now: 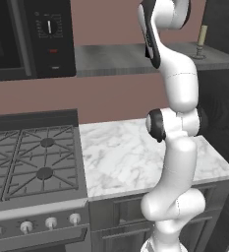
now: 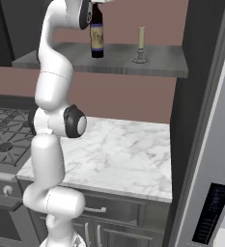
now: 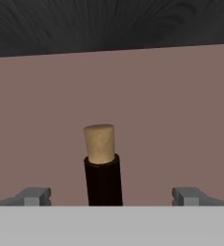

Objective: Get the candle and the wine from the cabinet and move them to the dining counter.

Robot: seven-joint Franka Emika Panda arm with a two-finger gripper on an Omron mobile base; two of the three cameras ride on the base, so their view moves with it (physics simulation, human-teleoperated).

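Note:
The wine (image 2: 97,37), a dark bottle with a cream-gold label, stands upright on the grey cabinet shelf (image 2: 157,65). To its right on the same shelf is the candle (image 2: 141,46), a short cream taper in a small metal holder, also seen at the shelf's right end (image 1: 202,42). In the hand view the wine's black neck and tan stopper (image 3: 102,166) rise between the fingers of my gripper (image 3: 111,197). The gripper is open, its fingertips (image 3: 34,196) well clear of the neck on each side. The dining counter is out of view.
A black microwave (image 1: 32,34) hangs left of the shelf. Below are a gas stove (image 1: 32,162) and a small marble top (image 1: 126,152) beside it. A tall dark panel and a grey fridge front (image 2: 215,144) close off the right side.

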